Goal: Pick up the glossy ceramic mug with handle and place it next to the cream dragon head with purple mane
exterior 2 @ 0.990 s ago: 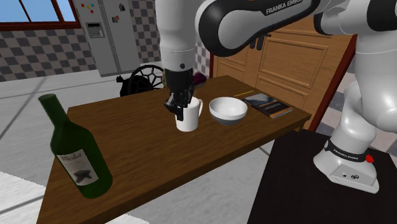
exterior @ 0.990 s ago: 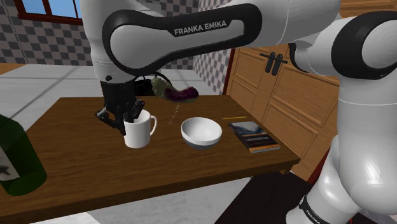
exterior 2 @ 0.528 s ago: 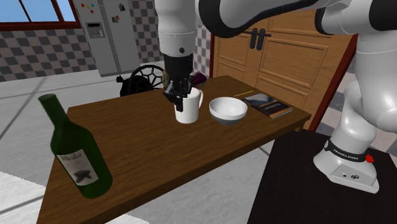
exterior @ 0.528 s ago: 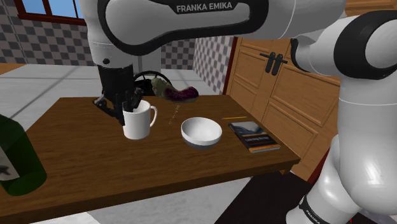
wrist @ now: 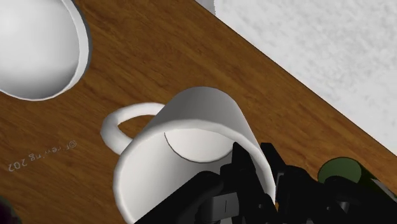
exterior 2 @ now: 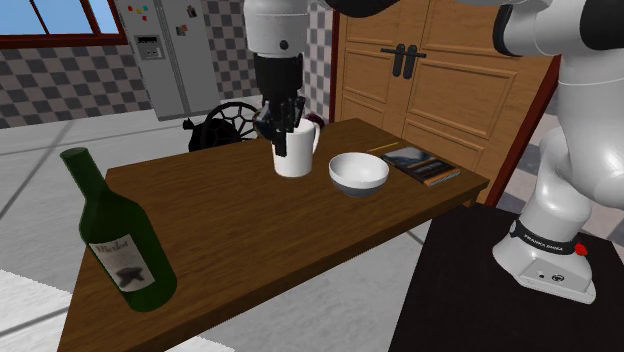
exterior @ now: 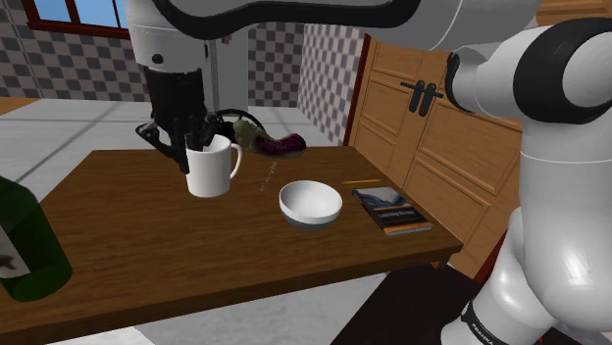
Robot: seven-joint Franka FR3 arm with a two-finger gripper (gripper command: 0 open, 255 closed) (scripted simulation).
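Looking down from the shoulder view, you see the black end effector (exterior: 201, 145) clamped on the rim of a smooth white mug (exterior: 213, 172), with 1 finger inside and 1 outside. The mug's handle points to this view's right. Its base looks just clear of the brown, wood-grained counter (exterior: 147, 245), near the dragon head (exterior: 267, 143) with its purple mane. A round white bowl (exterior: 311, 203) and a flat book (exterior: 391, 210) lie on the counter, and a dark green bottle (exterior: 25, 240) is cut off at the edge.

From the second exterior view you get the whole bottle, with its long neck and pale label, while the mug covers most of the dragon head.

At the wrist view you look into the mug's round mouth, with its looped handle turned toward the bowl and the fingers pinching its wall.
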